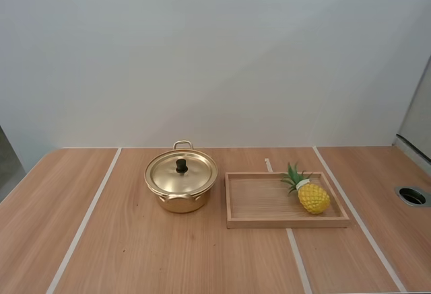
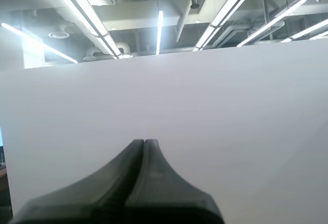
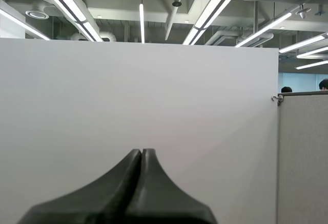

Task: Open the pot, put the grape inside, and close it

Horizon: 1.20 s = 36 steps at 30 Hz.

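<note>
The left gripper [image 2: 144, 142] is clenched: its two black fingers lie pressed together as a single dark wedge with nothing between them. The right gripper [image 3: 142, 151] is clenched the same way, also holding nothing. Both point toward a plain white wall.

From above, a wooden table [image 1: 168, 253] with pale stripes [image 1: 82, 223] running front to back stretches away from the viewer. Around the middle of it sits a gold metal pot [image 1: 180, 203]. Its lid [image 1: 165, 174] is in place, closed, with a small black knob [image 1: 181, 165] standing upright at its centre. Just beside the pot, to its right and not touching it, lies a shallow rectangular wooden tray [image 1: 259, 200]. In the right end of the tray rests a small yellow pineapple [image 1: 313, 198], lying on its side with its green leaves pointing toward the tray's far left. The pot and the pineapple are well apart, with most of the tray's bare floor between them. Beyond the table rises the white wall [image 1: 215, 52].
</note>
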### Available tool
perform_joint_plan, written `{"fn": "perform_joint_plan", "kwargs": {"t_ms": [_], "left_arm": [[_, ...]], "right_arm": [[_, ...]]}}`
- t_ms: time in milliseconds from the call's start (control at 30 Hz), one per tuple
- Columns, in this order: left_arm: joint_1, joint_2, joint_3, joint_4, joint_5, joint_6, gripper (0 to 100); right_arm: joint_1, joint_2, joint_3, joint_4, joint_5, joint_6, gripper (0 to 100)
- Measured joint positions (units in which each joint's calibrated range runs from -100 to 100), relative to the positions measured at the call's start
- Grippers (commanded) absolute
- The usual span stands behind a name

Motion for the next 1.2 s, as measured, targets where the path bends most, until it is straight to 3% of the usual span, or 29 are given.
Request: {"fn": "perform_joint_plan", "kwargs": {"t_ms": [233, 367, 500, 900, 1033, 1200], "left_arm": [[0.17, -13.0, 29.5, 3.4, -16.1, -5.1, 0], [2.18, -17.9, 42.8, 9.7, -27.9, -11.4, 0], [3.76, -23.4, 53.6, 11.4, -40.3, -14.1, 0], [3.92, -25.8, 89.9, 12.0, -63.7, -14.4, 0], [3.92, -25.8, 97.9, 12.0, -66.5, -11.3, 0], [3.92, -25.8, 109.7, 12.1, -65.9, -10.0, 0]], "right_arm": [[-0.1, -10.6, 22.6, 1.3, -16.4, 1.1, 0], [-0.1, -15.3, 34.9, 1.4, -24.7, 1.9, 0], [-0.1, -18.5, 44.1, 1.2, -28.3, 3.0, 0], [-0.1, -20.2, 73.9, -1.7, -41.0, 3.7, 0], [-0.1, -20.2, 79.0, -2.0, -43.3, 3.7, 0], [-0.1, -21.2, 91.6, -2.2, -45.0, 3.7, 0]]}}
